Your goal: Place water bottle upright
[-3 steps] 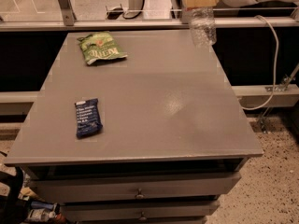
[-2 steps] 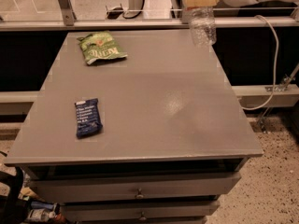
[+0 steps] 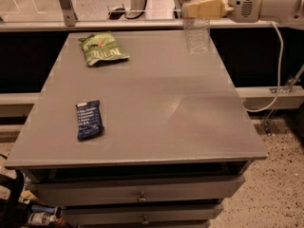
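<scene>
The water bottle (image 3: 196, 34) is a clear ribbed plastic bottle. It hangs upright at the far right corner of the grey table (image 3: 161, 113), its base well above the tabletop. My gripper (image 3: 205, 7), with cream-coloured fingers on a white arm reaching in from the top right, is shut around the bottle's upper part. The bottle's cap and label are hidden by the fingers and the frame's top edge.
A green snack bag (image 3: 102, 48) lies at the far left of the table. A dark blue wrapped bar (image 3: 89, 120) lies at the near left. A white cable (image 3: 279, 65) hangs off the arm to the right. Drawers (image 3: 141, 196) sit under the tabletop.
My gripper has come down and slightly left with the bottle, bringing its base closer to the tabletop. The bag and the bar have not moved.
</scene>
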Robot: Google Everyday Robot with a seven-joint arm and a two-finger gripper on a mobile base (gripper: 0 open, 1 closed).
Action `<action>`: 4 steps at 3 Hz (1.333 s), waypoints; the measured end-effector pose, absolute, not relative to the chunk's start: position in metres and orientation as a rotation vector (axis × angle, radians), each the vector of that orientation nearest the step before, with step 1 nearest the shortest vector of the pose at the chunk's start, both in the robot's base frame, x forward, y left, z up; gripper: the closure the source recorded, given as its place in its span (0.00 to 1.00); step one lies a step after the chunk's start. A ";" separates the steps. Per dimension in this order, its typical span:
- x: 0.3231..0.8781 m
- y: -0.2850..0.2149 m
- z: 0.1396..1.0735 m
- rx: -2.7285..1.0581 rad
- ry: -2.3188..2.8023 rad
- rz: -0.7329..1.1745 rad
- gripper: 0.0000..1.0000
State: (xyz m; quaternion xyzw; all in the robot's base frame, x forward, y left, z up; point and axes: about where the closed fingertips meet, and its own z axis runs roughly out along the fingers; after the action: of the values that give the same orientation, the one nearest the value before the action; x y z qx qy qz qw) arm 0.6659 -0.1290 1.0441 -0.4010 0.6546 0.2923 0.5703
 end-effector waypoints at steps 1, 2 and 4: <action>0.655 -0.126 1.032 -1.040 1.406 0.770 1.00; 0.649 -0.124 1.021 -1.071 1.346 0.809 1.00; 0.638 -0.118 0.997 -1.064 1.262 0.858 1.00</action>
State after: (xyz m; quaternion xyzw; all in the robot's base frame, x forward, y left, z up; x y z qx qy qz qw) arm 0.6378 -0.1177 0.9967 -0.4587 0.5438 0.3696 0.5978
